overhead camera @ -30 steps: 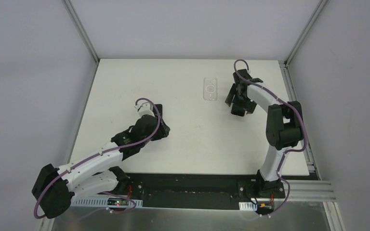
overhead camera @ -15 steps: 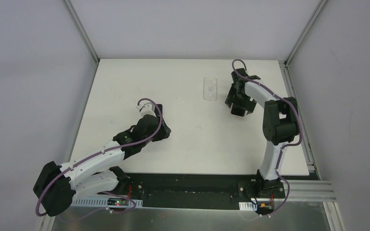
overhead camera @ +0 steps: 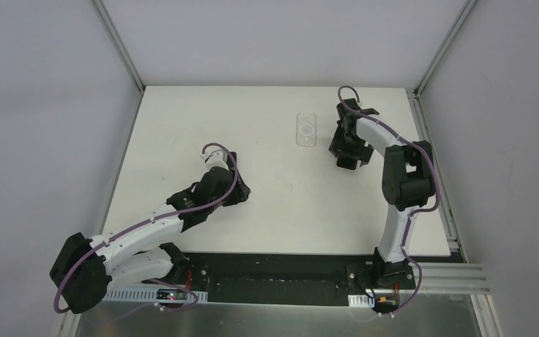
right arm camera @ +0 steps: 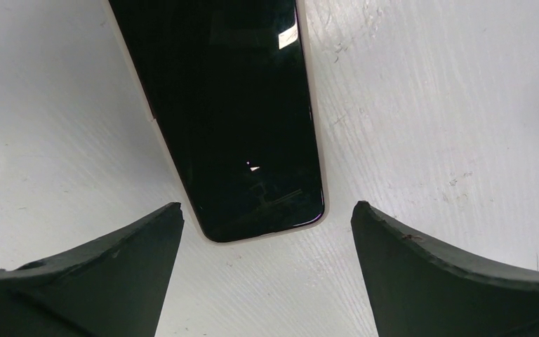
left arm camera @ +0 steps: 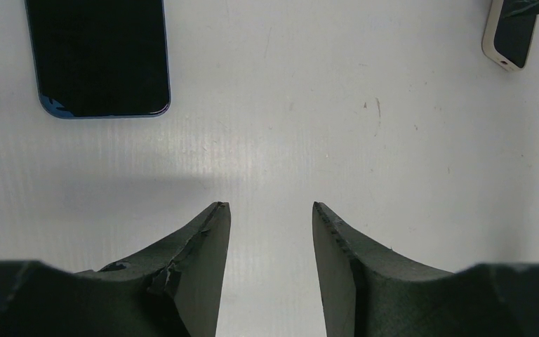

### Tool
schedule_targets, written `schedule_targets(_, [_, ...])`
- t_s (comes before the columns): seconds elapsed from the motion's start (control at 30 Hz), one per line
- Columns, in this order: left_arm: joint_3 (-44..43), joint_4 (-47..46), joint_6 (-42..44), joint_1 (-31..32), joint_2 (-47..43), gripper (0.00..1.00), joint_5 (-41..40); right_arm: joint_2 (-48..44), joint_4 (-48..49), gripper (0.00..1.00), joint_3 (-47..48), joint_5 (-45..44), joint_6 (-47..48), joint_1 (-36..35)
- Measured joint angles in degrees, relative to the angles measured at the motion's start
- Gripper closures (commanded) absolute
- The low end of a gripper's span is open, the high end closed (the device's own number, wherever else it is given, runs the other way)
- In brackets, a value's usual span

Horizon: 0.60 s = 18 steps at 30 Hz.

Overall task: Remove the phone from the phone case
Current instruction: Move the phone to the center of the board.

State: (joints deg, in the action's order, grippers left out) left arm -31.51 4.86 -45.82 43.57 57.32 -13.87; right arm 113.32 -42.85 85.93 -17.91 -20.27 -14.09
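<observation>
**A:** What takes up the most room?

**B:** The white table [overhead camera: 182,140], a matte board with fine ribbing and a few scuffs. The left arm [overhead camera: 147,228] reaches over its near-left part. The right arm [overhead camera: 400,182] bends toward the far right.

**A:** And the phone?

**B:** A cream-rimmed phone [right arm camera: 231,119] lies flat on the far right of the table, directly under the right wrist, with its glossy black screen up. In the wrist view its long axis runs away from the fingers and leans a little left, rounded end nearest them. I cannot tell whether the cream rim is a case or the phone's own edge.

**A:** Anything else lying there?

**B:** A blue-edged phone [left arm camera: 98,56] lies screen up ahead of the left wrist. A clear case [overhead camera: 307,130], a rounded rectangle with a ring printed on it, lies just left of the right arm's wrist, long axis near to far.

**A:** The hands?

**B:** The right gripper [right arm camera: 267,210] has its dark wedge fingers spread wide on either side of the phone's near end, not touching it. The left gripper [left arm camera: 268,207] is partly spread, with bare table between its rough-edged fingers.
</observation>
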Motion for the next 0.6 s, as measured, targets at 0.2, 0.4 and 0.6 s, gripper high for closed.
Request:
schedule_targets(0.2, [0.0, -0.04, 0.0, 0.0, 0.11, 0.53, 0.15, -2.8, 1.22, 0.13, -3.15, -0.72, -1.44, 0.31])
schedule_targets(0.4, [0.0, -0.11, 0.0, 0.0, 0.33, 0.54, 0.44, -10.54, 5.79, 0.58, -3.32, 5.51, -7.43, 5.84])
schedule_targets(0.6, [0.0, -0.17, -0.02, 0.0, 0.33, 0.54, 0.44, -10.49, 14.6, 0.92, -3.34, 14.8, -17.84, 12.68])
